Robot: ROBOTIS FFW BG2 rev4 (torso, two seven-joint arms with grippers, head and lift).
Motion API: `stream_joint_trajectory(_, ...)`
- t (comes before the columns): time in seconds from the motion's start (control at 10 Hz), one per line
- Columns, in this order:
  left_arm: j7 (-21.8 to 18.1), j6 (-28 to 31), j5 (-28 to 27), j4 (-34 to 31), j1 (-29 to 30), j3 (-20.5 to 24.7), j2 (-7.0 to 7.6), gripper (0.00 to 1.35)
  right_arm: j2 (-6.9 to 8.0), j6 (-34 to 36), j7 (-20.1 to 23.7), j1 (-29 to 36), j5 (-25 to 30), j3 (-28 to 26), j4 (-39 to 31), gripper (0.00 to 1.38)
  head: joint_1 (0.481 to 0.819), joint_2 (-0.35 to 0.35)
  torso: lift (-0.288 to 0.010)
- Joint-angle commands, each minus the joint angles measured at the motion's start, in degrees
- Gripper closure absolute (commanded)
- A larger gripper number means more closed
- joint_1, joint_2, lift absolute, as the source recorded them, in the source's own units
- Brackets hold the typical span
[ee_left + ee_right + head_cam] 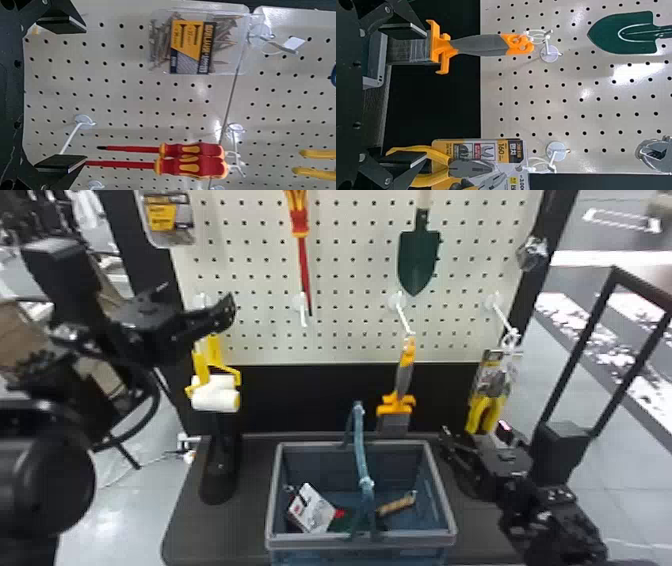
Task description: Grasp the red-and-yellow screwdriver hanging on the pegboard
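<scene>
The red-and-yellow screwdriver point(301, 245) hangs tip down from a hook at the top middle of the white pegboard point(350, 325). In the left wrist view two red-and-yellow screwdrivers point(190, 160) hang side by side on one hook. My left gripper point(200, 310) is raised in front of the board's left side, below and left of the screwdriver, apart from it. It is open point(67, 93), and one fingertip point(59, 163) overlaps the shaft's tip in its wrist view. My right gripper point(457, 450) sits low over the table's right side, open point(405, 95) and holding nothing.
A green trowel point(418, 260), a yellow paint roller point(215, 390), an orange-handled scraper point(397, 400), packaged pliers point(490, 390) and a pack of screws point(194, 41) also hang on the board. A grey basket point(280, 490) with small items stands on the black table point(215, 530).
</scene>
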Motion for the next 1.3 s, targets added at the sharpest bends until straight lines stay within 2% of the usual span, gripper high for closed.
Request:
stream_joint_trajectory(0.0,0.0,0.9,3.3,0.1,-2.3,-0.2,0.56,0.15,-0.09,0.2,0.0,-0.2,0.1,0.0,-0.1,0.22,0.549,0.000,-0.100)
stream_joint_trajectory(0.2,-1.3,2.8,7.2,0.1,-4.9,-0.8,0.65,0.15,-0.18,0.2,0.0,-0.3,0.2,0.1,-0.1,0.22,0.549,0.000,-0.100)
stream_joint_trajectory(0.5,-2.9,6.2,9.4,0.6,-9.4,-2.5,1.35,0.15,-0.26,0.2,0.0,-0.5,0.3,0.2,-0.1,0.22,0.549,0.000,-0.100)
stream_joint_trajectory(0.9,-6.7,7.3,12.4,7.7,-15.0,-5.1,1.70,0.16,-0.70,0.2,0.0,-0.7,0.3,0.3,-0.3,0.22,0.549,0.000,-0.100)
stream_joint_trajectory(1.2,-9.5,7.1,14.5,13.6,-20.5,-8.8,3.11,0.16,-1.23,0.0,0.0,-1.0,0.4,0.8,-0.3,0.22,0.549,0.000,-0.100)
